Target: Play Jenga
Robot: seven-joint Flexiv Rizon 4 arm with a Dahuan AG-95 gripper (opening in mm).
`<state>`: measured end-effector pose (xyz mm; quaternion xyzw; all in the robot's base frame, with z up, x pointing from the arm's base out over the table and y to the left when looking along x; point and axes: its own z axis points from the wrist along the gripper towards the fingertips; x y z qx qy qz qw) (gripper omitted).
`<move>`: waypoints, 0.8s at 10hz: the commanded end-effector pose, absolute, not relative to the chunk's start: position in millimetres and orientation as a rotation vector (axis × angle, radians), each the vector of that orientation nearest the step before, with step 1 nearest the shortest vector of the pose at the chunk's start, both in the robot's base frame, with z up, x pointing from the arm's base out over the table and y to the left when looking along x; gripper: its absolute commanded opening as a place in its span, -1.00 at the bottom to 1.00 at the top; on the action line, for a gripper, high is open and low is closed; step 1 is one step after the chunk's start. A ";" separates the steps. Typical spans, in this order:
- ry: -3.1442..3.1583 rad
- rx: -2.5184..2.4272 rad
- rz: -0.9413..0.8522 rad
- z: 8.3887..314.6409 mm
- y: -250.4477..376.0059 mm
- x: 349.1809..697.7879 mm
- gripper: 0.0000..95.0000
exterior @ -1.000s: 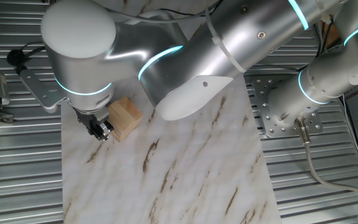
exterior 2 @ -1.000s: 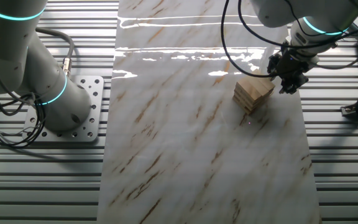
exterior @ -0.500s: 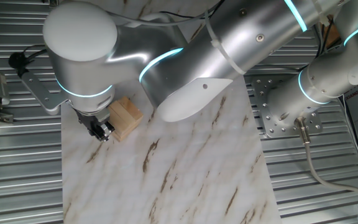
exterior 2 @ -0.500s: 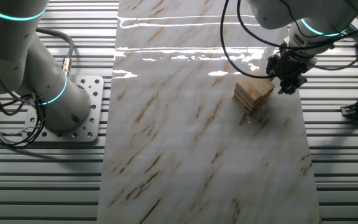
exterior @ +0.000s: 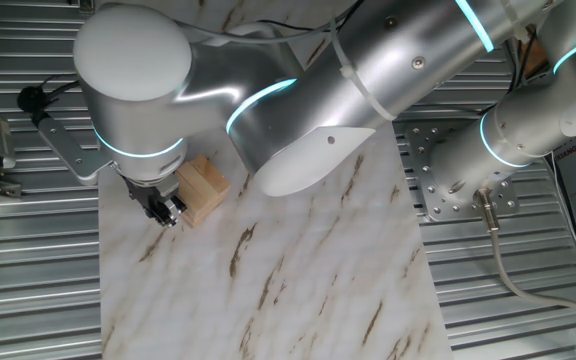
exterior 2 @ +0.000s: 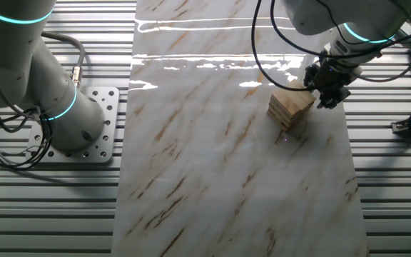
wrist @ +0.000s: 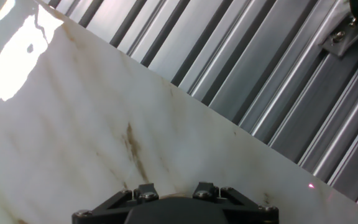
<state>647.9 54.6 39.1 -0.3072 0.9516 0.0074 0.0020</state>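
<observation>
The Jenga stack is a small low pile of light-tan wooden blocks near the middle of the left edge of the marble board. It also shows in the other fixed view. My gripper hangs low right beside the stack's end face, close to or touching it, and also appears in the other fixed view. Its black fingers are partly open with nothing between them. The hand view shows the gripper's fingers at its bottom edge, with the board beyond it; the stack is out of that view.
The board lies on a ribbed metal table. A second arm's base stands on a bolted plate beside the board. My own large silver arm hangs over the board's far part. Cables lie at the table's edges.
The gripper and arm have barely moved. The stack has not visibly moved.
</observation>
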 end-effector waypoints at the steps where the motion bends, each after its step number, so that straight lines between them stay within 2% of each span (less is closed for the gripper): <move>1: 2.982 -0.963 0.020 38.0 54.4 647.0 -0.60; 3: 2.981 -0.962 0.024 37.6 54.7 646.8 -0.60; 4: 2.979 -0.962 0.022 37.5 54.9 646.8 -0.20; 8: 2.974 -0.971 0.025 37.4 54.9 646.8 -0.20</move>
